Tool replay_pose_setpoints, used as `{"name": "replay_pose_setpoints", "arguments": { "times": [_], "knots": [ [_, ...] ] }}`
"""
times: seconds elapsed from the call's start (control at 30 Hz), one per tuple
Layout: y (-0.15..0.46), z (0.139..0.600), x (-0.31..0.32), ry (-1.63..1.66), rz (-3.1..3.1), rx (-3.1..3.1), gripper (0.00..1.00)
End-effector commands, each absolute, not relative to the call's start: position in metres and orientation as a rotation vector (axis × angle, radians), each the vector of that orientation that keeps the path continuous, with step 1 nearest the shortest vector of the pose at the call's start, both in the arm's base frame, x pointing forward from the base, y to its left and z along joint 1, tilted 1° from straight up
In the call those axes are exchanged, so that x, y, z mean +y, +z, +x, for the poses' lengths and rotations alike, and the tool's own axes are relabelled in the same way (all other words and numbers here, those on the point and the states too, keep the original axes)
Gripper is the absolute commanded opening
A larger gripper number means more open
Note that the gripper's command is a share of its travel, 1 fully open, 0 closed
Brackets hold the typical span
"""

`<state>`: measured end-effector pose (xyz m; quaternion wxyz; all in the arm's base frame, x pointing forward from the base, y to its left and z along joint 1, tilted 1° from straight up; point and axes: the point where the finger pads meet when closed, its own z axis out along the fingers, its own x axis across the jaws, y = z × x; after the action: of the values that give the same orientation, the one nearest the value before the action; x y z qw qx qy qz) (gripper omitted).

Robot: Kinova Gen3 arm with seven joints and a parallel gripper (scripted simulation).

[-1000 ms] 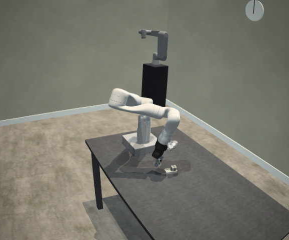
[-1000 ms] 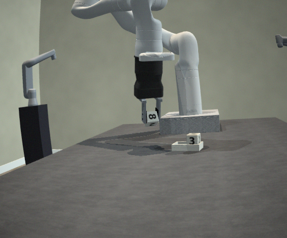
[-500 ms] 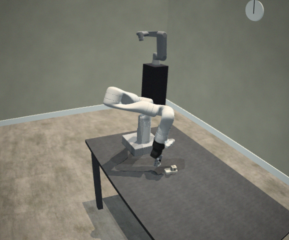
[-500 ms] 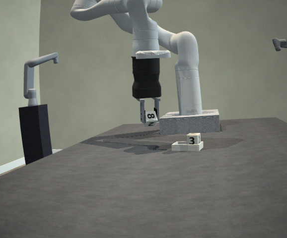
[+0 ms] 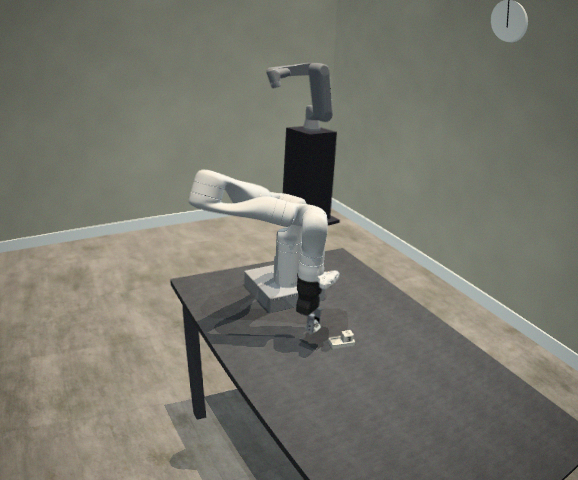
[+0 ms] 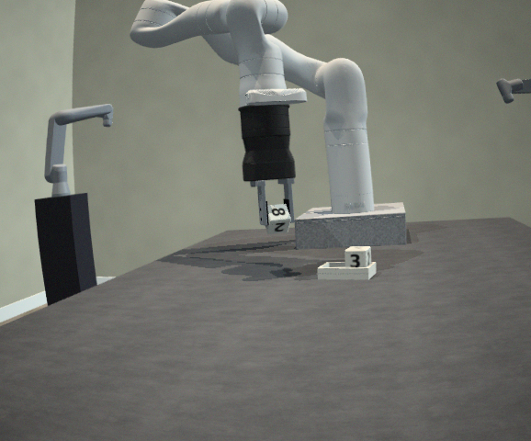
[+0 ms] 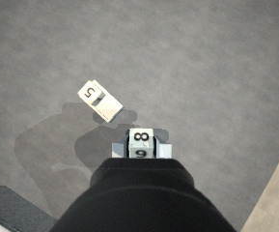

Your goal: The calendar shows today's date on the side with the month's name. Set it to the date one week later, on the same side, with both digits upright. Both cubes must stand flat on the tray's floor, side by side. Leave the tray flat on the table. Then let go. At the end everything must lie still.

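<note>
My gripper [image 5: 313, 327] [image 6: 276, 219] [image 7: 141, 142] is shut on a white cube [image 6: 278, 226] [image 7: 141, 136], held tilted in the air above the table, left of the tray in the exterior view. Its 8 lies sideways, with a 2 on the face below; the wrist view shows the 8 and a 6 or 9. The cream tray [image 5: 336, 344] [image 6: 331, 274] [image 7: 111, 116] stands flat on the table. The other cube [image 5: 347, 335] [image 6: 355, 259] [image 7: 89, 92] stands in its right end in the exterior view, an upright 3 facing that camera and a 5 on top. The month's name is not readable.
The robot's base block [image 5: 270, 294] [image 6: 348, 232] stands behind the tray in the exterior view. The dark table [image 5: 408, 403] [image 6: 256, 356] has its edge [image 5: 240, 384] to the left in the top view. Arm shadows fall beside the tray.
</note>
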<state>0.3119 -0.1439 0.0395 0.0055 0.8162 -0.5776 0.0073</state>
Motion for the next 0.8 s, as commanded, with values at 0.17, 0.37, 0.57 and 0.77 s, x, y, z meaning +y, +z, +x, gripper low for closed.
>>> {"name": "replay_pose_setpoints", "arguments": {
  "times": [0.17, 0.37, 0.57, 0.77],
  "knots": [
    [0.0384, 0.3099, -0.1478, 0.048, 2.567, -1.834, 0.6],
    [0.0361, 0.3086, -0.1491, 0.149, 2.638, -1.884, 0.6],
    [0.0375, 0.3079, -0.1486, 0.229, 2.686, -1.916, 0.6],
    [0.0394, 0.3076, -0.1479, 0.281, 2.713, -1.933, 0.6]
  ]
}}
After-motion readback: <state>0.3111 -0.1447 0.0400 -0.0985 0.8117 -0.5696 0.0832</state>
